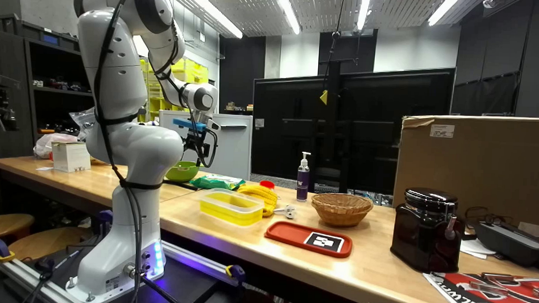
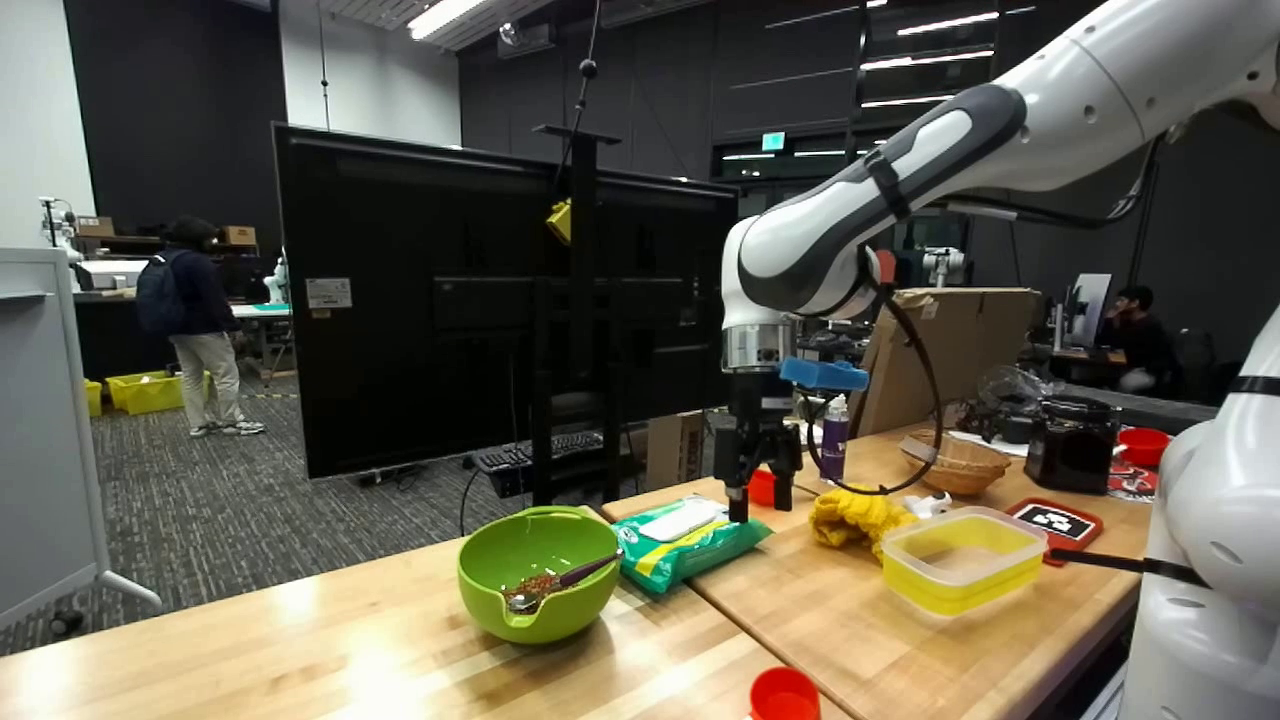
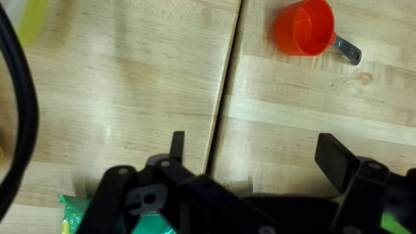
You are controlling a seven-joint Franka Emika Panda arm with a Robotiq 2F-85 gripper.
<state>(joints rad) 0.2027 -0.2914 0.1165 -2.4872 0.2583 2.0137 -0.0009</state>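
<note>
My gripper [image 3: 253, 149] hangs over the wooden table, its jaws wide apart and bare wood visible between them. In an exterior view the gripper [image 2: 760, 505] appears by the green wipes pack [image 2: 690, 545]; I cannot tell if they touch. Beside that pack sits a green bowl [image 2: 500, 565] with reddish-brown bits and a dark-handled spoon [image 2: 585, 570] inside. A red measuring cup [image 3: 305, 29] with a grey handle lies tipped beyond the fingers in the wrist view. Only a corner of the wipes pack [image 3: 76, 208] shows there, largely hidden by the gripper.
A yellow-tinted plastic container [image 1: 231, 208], a yellow cloth [image 1: 261, 196], a red tray [image 1: 289, 233] and a wicker basket [image 1: 341, 210] stand along the table. Farther off are a purple pump bottle [image 1: 303, 182] and a dark canister [image 1: 428, 233]. A seam [image 3: 224, 87] crosses the tabletop.
</note>
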